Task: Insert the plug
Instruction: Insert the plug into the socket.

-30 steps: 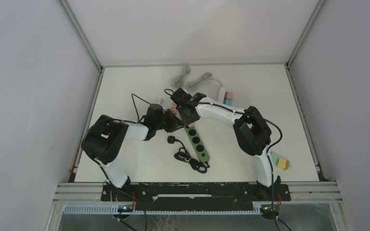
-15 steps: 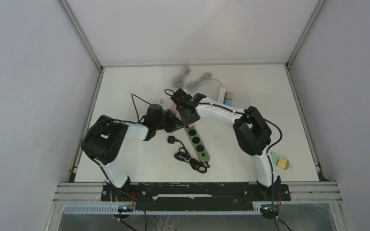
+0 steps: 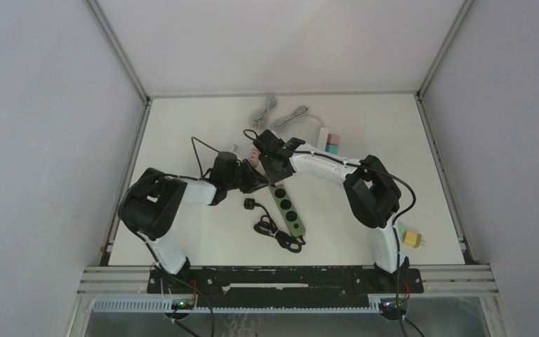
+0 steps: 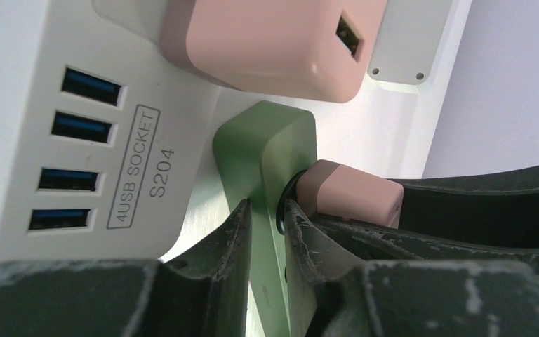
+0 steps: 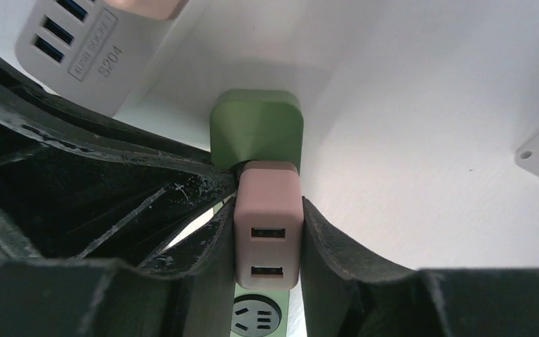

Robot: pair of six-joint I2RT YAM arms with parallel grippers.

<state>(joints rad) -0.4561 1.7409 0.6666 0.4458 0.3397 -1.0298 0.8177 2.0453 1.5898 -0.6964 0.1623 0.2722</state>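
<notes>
The right gripper (image 5: 267, 207) pinches a pink plug (image 5: 267, 242) by its 2 sides. The plug sits at the end socket of a green strip (image 5: 256, 126) in the middle of the table (image 3: 386, 133). The left gripper (image 4: 265, 214) rests its fingertips against that end of the strip. A white hub (image 4: 49, 161) with 4 blue ports lies just beside.

The only legible print stood on the white USB socket block (image 4: 14, 161), which lay just left of the far end of the green power strip (image 4: 267, 147). In the left wrist view, a framed label (image 4: 133, 168) beside its four blue ports (image 4: 91, 86) read "4USB SOCKET", with "S204" printed alongside. In the right wrist view the same block (image 5: 123, 70) showed "S204" clearly, while the framed line was too blurred to read in full.
</notes>
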